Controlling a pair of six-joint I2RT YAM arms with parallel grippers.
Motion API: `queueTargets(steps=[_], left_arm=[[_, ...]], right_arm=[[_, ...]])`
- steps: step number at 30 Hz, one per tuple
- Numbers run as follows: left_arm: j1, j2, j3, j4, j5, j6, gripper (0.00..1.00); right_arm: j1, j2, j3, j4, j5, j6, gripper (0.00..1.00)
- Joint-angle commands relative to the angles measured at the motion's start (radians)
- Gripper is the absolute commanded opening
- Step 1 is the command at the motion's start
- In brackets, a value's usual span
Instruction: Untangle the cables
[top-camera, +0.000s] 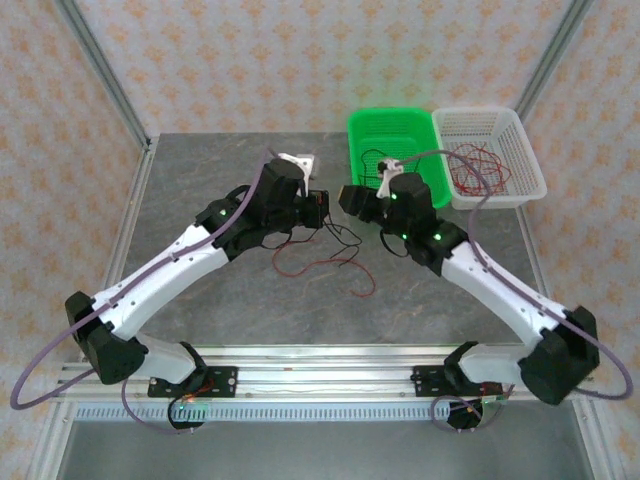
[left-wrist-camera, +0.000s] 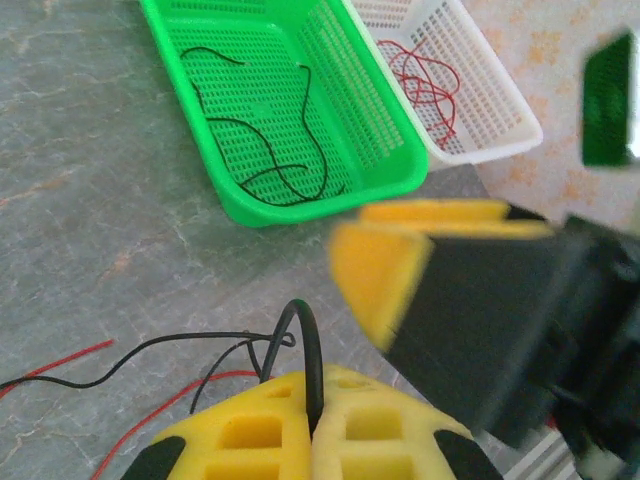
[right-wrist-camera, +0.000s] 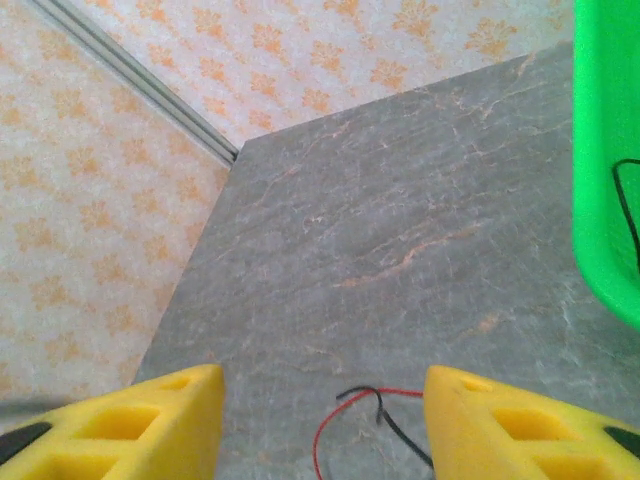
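A loose tangle of thin red and black cables (top-camera: 325, 252) lies on the grey table between the arms. My left gripper (top-camera: 316, 207) is shut on a black cable; in the left wrist view the strand (left-wrist-camera: 308, 340) loops up out of the closed yellow fingertips (left-wrist-camera: 312, 388). My right gripper (top-camera: 350, 198) faces it closely, and one of its fingers (left-wrist-camera: 385, 270) shows blurred in the left wrist view. In the right wrist view the right gripper (right-wrist-camera: 322, 400) stands open above the table, with a red and a black cable end (right-wrist-camera: 372, 405) lying between its fingers, untouched.
A green basket (top-camera: 392, 122) at the back holds a black cable (left-wrist-camera: 275, 165). To its right, a white basket (top-camera: 520, 150) holds red cables (left-wrist-camera: 428, 82). Metal frame posts and patterned walls enclose the table.
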Motion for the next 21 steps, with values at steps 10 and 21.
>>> queueTargets(steps=[10,21], left_arm=[[-0.018,-0.004,0.034,0.113,-0.027,0.060,0.00],[-0.016,0.039,0.119,0.132,-0.177,0.092,0.00]], right_arm=[[0.058,0.251,-0.043,0.102,-0.155,0.082,0.51],[0.063,0.220,-0.353,0.290,-0.075,0.097,0.51]])
